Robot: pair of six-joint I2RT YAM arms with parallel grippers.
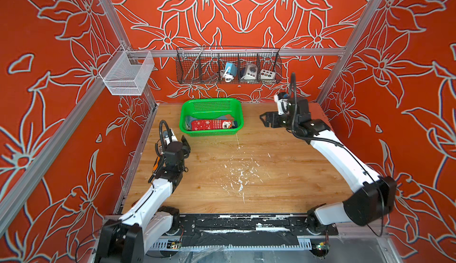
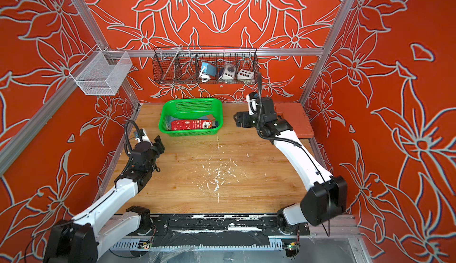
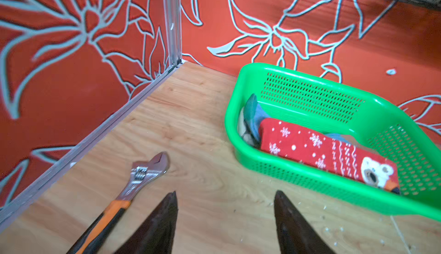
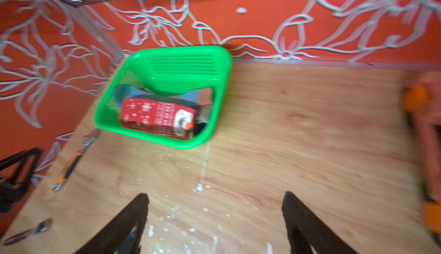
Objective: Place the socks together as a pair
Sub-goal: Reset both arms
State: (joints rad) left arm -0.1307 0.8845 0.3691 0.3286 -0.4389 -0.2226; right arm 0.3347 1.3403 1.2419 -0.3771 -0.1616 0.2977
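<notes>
The red snowflake sock (image 1: 209, 124) lay atop a blue sock (image 3: 253, 112) in the green basket (image 1: 211, 100) at the table's (image 1: 283, 165) back edge. The left gripper (image 3: 225, 193) and right gripper (image 4: 216, 194) flanked it, jaws apart and empty. Any retreat probably needed height, clear of the rim and the adjustable wrench (image 3: 143, 171).

A red sock (image 1: 209, 125) with white snowflakes and a bear face at one end lies flat along the front wall of the green basket (image 1: 211, 100). Blue socks (image 3: 253, 115) lie crumpled beneath it, bunched toward the basket's left end.
</notes>
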